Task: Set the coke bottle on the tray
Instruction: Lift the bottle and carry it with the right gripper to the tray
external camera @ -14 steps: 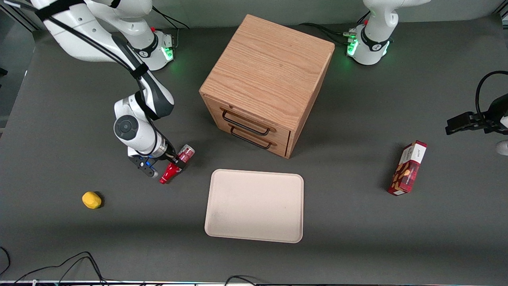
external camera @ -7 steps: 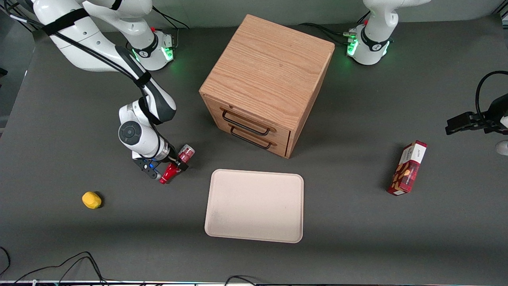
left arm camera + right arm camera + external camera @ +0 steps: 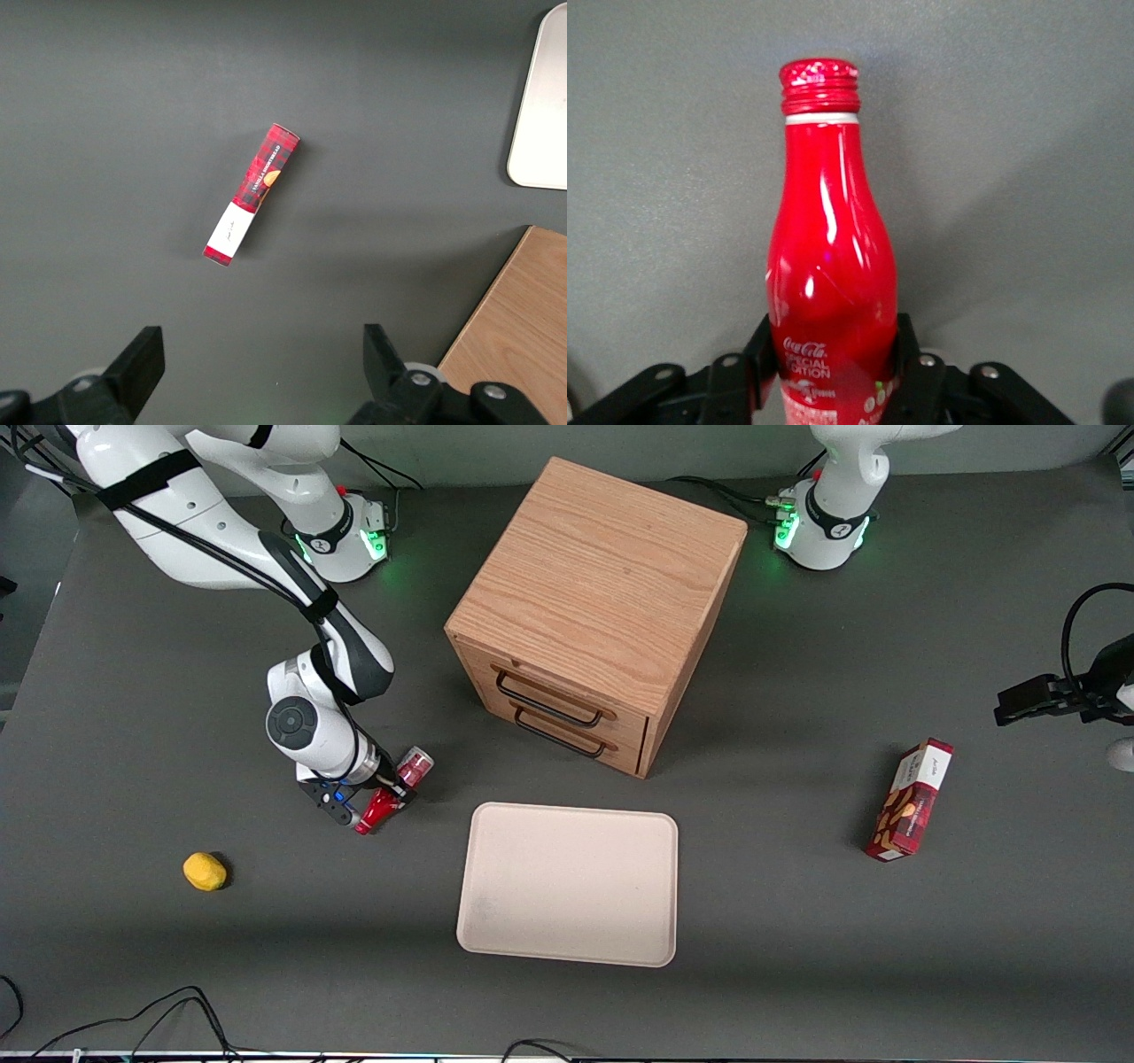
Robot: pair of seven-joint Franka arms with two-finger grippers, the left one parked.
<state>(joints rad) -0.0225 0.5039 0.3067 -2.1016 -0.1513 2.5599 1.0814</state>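
Dark gray table (image 3: 797, 974) fills the whole scene, with a big wooden cabinet (image 3: 598, 602) standing in the middle of it. Just in front of the cabinet's drawers lies the flat beige tray (image 3: 569, 884), and nothing is on it yet. Toward the parked arm's end of the table sits a red snack box (image 3: 912, 799). The gripper (image 3: 379, 795) is low over the table, a little way from the tray on the working arm's side, and its jaws are closed around the lower body of the coke bottle (image 3: 390, 793). In the wrist view the red bottle (image 3: 828, 266) sits snug between the two black fingers (image 3: 911, 359). Compared with a second ago, the arm has crept a bit closer to the bottle and settled, so the grab looks done. The bottle next needs lifting and carrying over to the tray. A small yellow lemon (image 3: 205, 871) lies nearer the camera.
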